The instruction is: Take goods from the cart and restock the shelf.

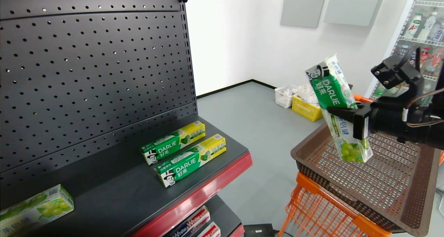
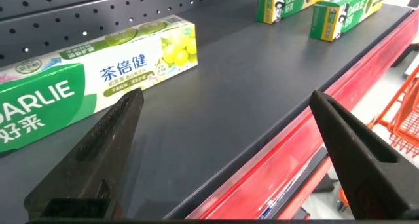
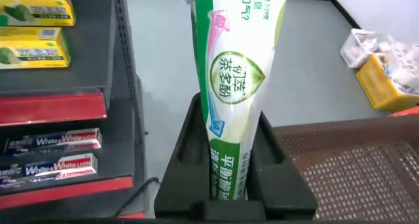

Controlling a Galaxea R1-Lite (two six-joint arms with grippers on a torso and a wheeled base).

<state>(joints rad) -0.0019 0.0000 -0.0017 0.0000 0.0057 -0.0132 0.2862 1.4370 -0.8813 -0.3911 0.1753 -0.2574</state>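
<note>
Nearest, on the lower shelf, lie red-and-white boxes. To the right of them stands the orange cart, with a brown mesh basket sitting on top of it.

On the near left end of the top shelf a pale box with grapes printed on it lies flat. The left gripper hangs low over the bare deck beside this box. Its fingers are spread wide and hold nothing. One finger is close by the box; whether they touch cannot be told.

Farther along the top shelf, toward its right end, two green boxes lie flat and parallel. They are just beside each other with a narrow gap between them, and the nearer one is close to the red front edge.

At the right, the right gripper is clamped on the held box at about its middle. This box stands nearly upright over the basket's far left part. Its top tips toward the left and its lower end hangs above the mesh.

Behind the top shelf rises the dark pegboard. On the far floor a white crate and a yellow crate stand side by side near the wall. Grey cabinets hang above them, and a fridge with bottles stands at the far right.
</note>
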